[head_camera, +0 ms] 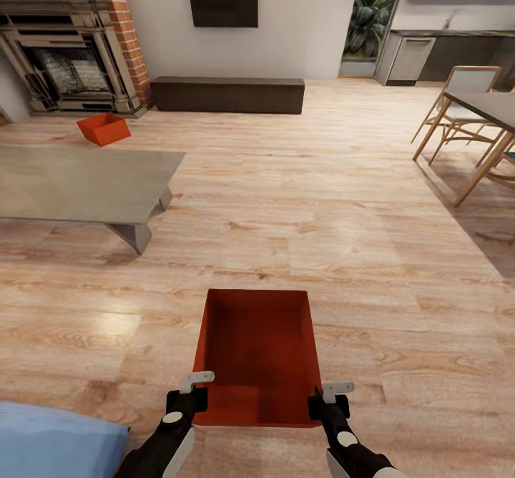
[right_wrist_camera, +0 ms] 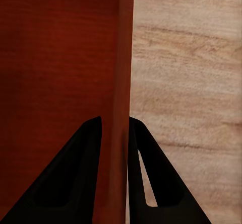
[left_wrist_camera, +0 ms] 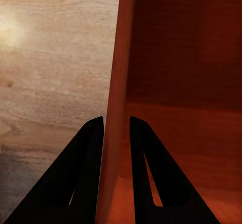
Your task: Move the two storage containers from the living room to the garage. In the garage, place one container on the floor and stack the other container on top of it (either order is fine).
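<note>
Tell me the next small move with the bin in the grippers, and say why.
Probably turn the base and start carrying it toward the garage. The left gripper and right gripper each pinch a side wall of the near storage container, so the grasp looks set. The wood-plank floor shows this is the living room; the other storage container sits by the brick fireplace.

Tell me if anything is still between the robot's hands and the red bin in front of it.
Nothing is. The left hand and right hand each straddle a side wall of the near storage container, one finger inside, one outside. The garage isn't visible from here.
</note>
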{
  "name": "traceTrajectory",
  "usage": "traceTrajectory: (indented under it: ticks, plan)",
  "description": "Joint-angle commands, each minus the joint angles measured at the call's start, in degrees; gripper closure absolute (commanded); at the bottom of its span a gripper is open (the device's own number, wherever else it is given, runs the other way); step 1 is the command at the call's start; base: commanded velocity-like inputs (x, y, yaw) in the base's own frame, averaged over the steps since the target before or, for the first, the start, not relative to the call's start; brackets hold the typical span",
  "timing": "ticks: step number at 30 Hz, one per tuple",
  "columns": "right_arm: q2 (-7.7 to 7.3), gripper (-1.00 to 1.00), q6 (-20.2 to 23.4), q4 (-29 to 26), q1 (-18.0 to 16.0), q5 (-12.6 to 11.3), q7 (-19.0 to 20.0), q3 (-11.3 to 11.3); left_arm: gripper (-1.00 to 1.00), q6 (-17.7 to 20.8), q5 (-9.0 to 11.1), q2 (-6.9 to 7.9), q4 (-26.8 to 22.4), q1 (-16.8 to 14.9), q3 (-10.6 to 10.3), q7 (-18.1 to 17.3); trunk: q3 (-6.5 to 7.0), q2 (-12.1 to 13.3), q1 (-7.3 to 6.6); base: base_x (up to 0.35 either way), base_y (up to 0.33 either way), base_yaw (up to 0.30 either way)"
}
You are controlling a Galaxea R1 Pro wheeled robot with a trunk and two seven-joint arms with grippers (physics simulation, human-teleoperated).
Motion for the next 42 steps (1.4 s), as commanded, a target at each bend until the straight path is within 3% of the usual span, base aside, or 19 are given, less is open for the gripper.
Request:
traceTrajectory:
  ticks: [1, 42]
  plan:
    - [-0.07, 1.00, -0.2, 0.1, 0.0, -0.4, -0.8, -1.2, 1.00, 0.3, -0.1, 0.25, -0.2, 0.0, 0.0, 1.1, 0.15, 0.4, -0.23, 0.000, 0.000, 0.000]
    - [-0.07, 1.00, -0.2, 0.1, 0.0, -0.2, -0.9, -1.2, 1.00, 0.2, 0.0, 0.19, -0.2, 0.0, 0.0, 1.1, 7.51, 16.8, -9.24, 0.000, 0.000, 0.000]
